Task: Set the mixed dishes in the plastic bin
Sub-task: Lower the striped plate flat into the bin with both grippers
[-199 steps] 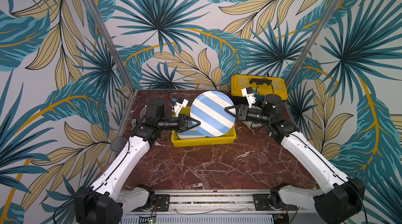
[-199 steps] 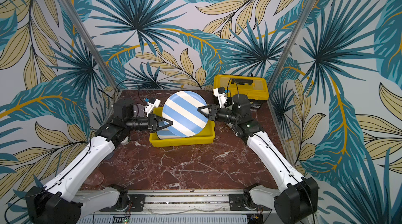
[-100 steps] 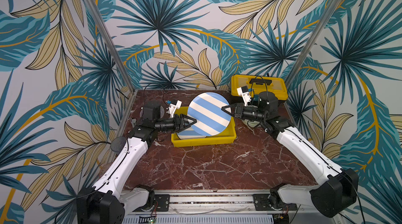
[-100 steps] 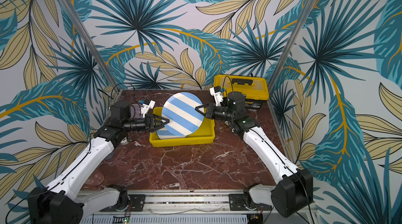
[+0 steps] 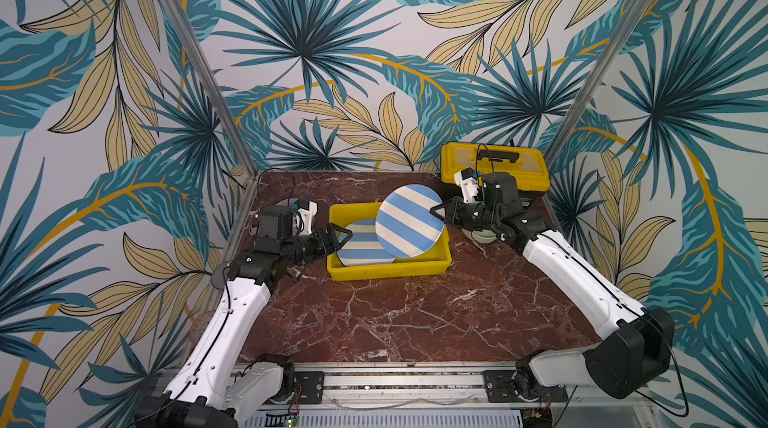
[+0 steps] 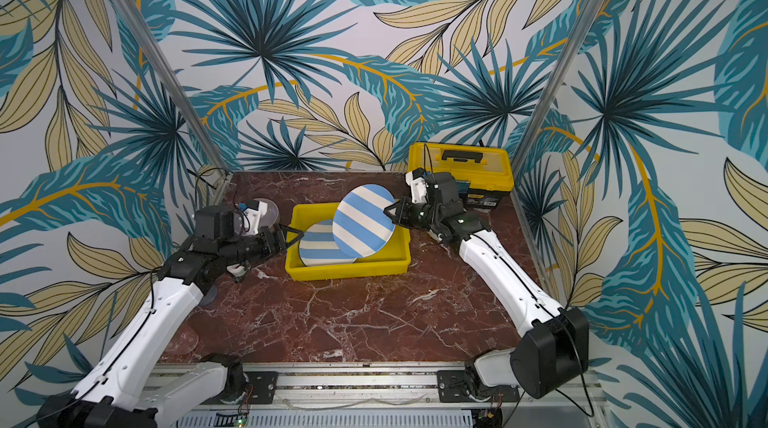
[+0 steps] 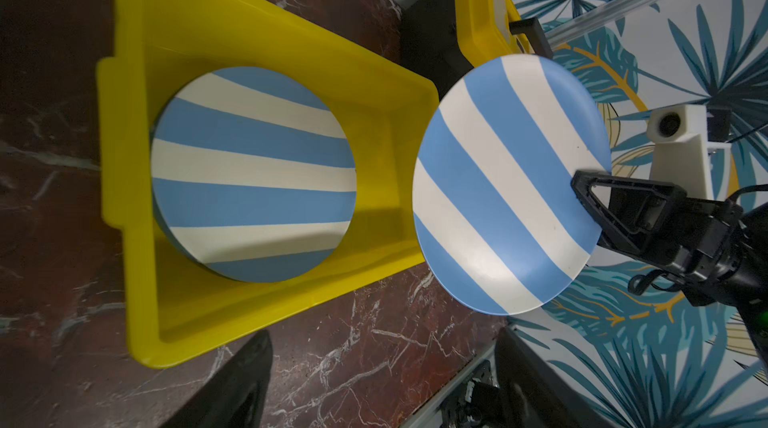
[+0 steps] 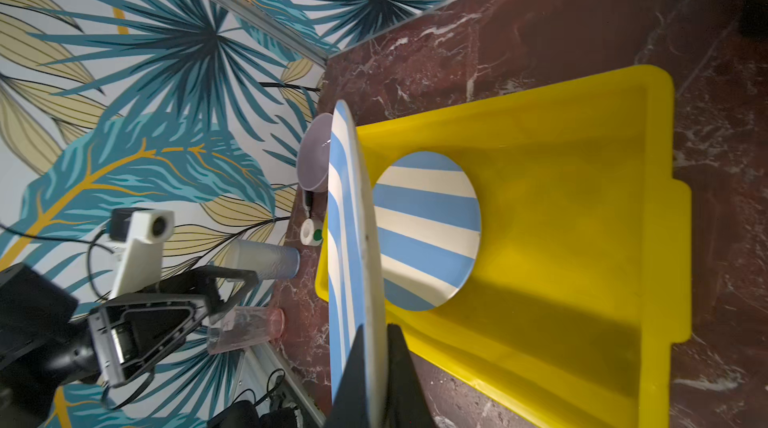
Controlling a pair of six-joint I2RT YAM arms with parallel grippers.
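Over yellow bin (image 5: 386, 273) | right gripper (image 5: 437, 212) clamped on tilted striped plate (image 5: 409, 222) | left gripper (image 5: 344, 235) wide, empty

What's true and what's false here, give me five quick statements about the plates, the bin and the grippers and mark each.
1. One striped plate lies flat inside the yellow bin. True.
2. The right gripper is open and empty. False: the right gripper is shut on the rim of a second striped plate, tilted above the bin.
3. The left gripper grips the plate in the bin. False: its jaws are open near the bin's left end, holding nothing.
4. The lilac bowl sits on the table, outside the bin. True.
5. The yellow toolbox at the back has its lid shut. True.
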